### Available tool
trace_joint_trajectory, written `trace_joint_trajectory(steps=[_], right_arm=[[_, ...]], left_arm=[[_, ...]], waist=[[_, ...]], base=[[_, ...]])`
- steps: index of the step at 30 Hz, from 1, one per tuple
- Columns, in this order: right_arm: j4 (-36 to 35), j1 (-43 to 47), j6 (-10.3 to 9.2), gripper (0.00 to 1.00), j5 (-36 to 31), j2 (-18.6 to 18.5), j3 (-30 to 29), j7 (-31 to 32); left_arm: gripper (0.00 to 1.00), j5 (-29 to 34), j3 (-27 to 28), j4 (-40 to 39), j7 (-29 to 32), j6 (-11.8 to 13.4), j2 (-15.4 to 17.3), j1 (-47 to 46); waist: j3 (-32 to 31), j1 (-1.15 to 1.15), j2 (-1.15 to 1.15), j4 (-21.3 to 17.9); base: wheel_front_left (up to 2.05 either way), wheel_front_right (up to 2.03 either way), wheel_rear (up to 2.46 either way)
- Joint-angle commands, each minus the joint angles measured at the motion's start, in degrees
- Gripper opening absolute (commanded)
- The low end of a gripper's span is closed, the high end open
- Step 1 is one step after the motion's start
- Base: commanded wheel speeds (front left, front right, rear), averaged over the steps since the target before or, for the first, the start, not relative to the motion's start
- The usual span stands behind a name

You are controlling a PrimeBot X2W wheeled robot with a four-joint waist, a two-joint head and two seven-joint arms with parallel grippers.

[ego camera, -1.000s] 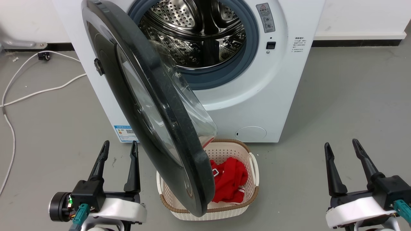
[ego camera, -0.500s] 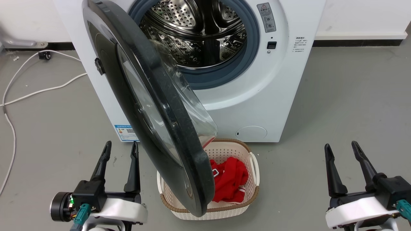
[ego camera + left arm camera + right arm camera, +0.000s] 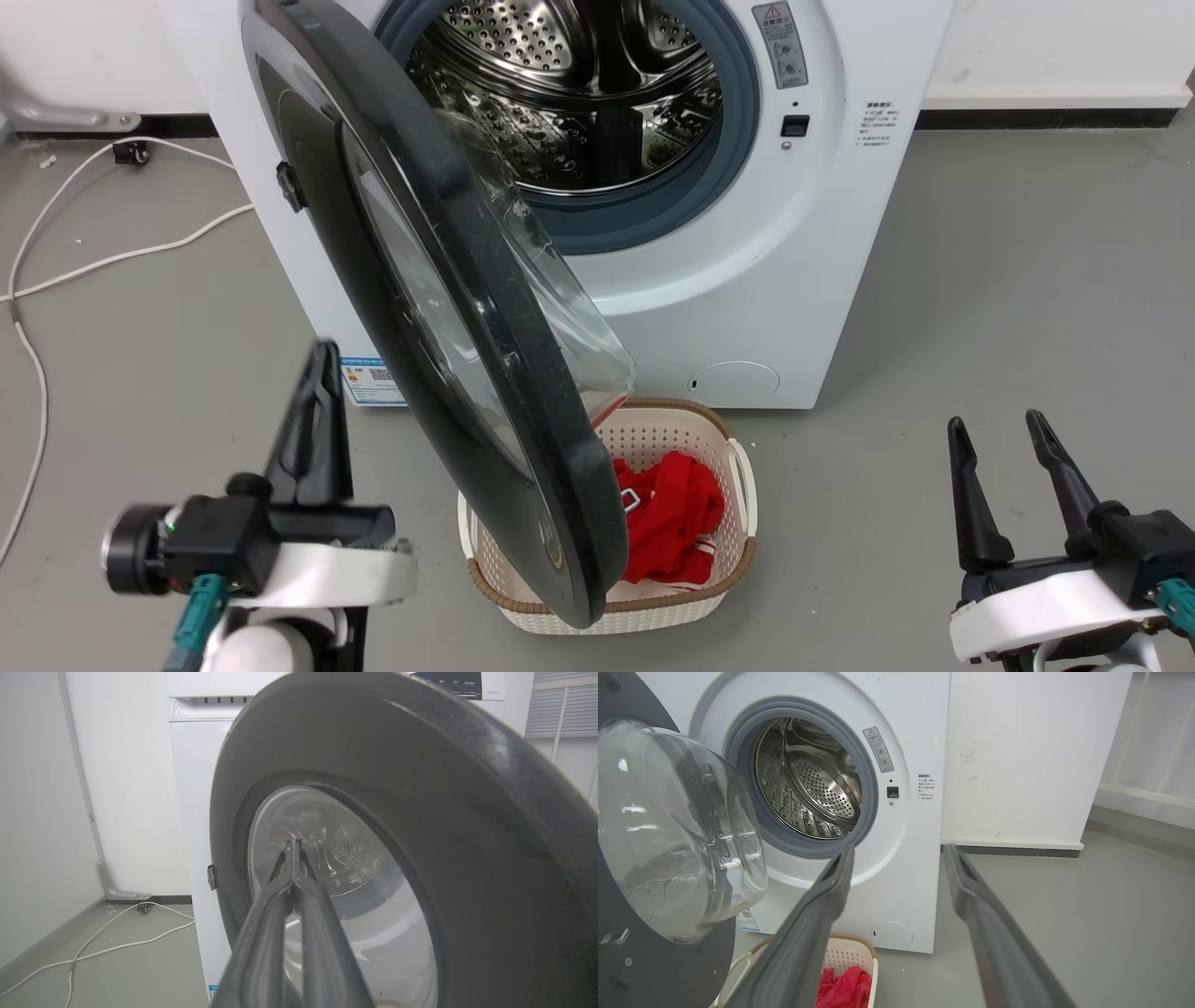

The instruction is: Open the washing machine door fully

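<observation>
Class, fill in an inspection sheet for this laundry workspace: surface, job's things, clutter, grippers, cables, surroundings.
Surface: grey floor, smooth.
Job's things: washing machine door partly open, swung out from the washing machine; steel drum exposed.
Clutter: beige basket holding red cloth, below the door's lower edge.
Grippers: left gripper shut, aimed at the door's outer face, contact unclear; right gripper open, holding nothing.
Cables: white cable on the floor left of the machine.
Surroundings: white wall behind the machine.
</observation>
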Motion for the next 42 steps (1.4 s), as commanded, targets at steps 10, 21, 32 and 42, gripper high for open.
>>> trace_joint_trajectory(steps=[10, 21, 32, 42], right_arm=[[0.43, -1.23, -0.04, 1.0, 0.76, 0.2, -0.11, 0.03], [0.81, -1.64, -0.04, 1.0, 1.25, 0.2, 0.15, 0.36], [1.33, -1.34, -0.04, 1.0, 1.83, 0.19, 0.27, 0.75], [1.32, -0.71, -0.03, 1.0, 2.41, 0.18, 0.15, 1.18]], left_arm=[[0.0, 4.23, -1.36, -18.43, -0.13, 0.7, 0.29, -4.71], [0.0, 1.71, -16.41, -25.38, -0.09, -2.6, 0.2, -4.48], [0.0, -4.76, -29.07, -15.2, 7.19, -3.48, 1.3, 3.6], [0.0, -4.32, -29.88, -9.13, 13.01, -0.86, 3.01, 8.08]], waist=[[0.31, 0.0, 0.0, 0.24], [0.72, 0.0, 0.0, -0.4], [0.69, 0.0, 0.0, -0.67], [0.64, 0.0, 0.0, -0.08]], base=[[0.0, 0.0, 0.0], [0.0, 0.0, 0.0], [0.0, 0.0, 0.0], [0.0, 0.0, 0.0]])
